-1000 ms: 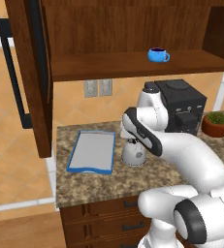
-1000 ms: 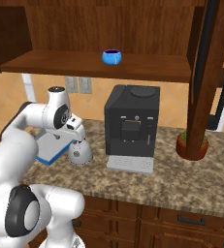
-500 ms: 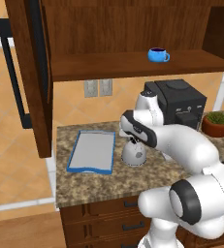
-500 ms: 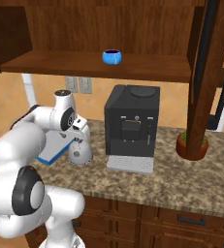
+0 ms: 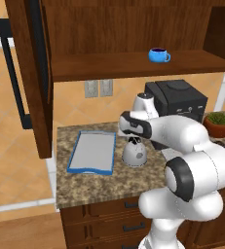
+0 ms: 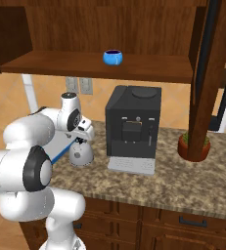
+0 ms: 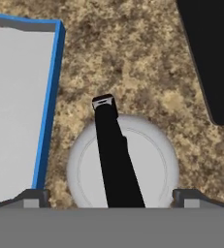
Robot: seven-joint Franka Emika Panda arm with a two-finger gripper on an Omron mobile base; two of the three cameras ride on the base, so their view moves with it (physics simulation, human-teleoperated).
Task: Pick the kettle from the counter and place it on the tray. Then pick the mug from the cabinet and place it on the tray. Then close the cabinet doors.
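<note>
Directly above the kettle (image 5: 134,154), the hand (image 5: 133,141) hung unclenched; the tray (image 5: 92,151) lay at its 9 o'clock.

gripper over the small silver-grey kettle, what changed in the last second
The gripper has come down over the small silver-grey kettle, its open fingertips now flanking the black top handle without gripping it. The kettle, blue-rimmed tray and bright blue mug stayed put.

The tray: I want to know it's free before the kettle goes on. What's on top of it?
Nothing shows on the tray; its grey surface is bare in the left base view. In the right base view the arm covers most of it. The kettle stands beside it on the counter.
</note>
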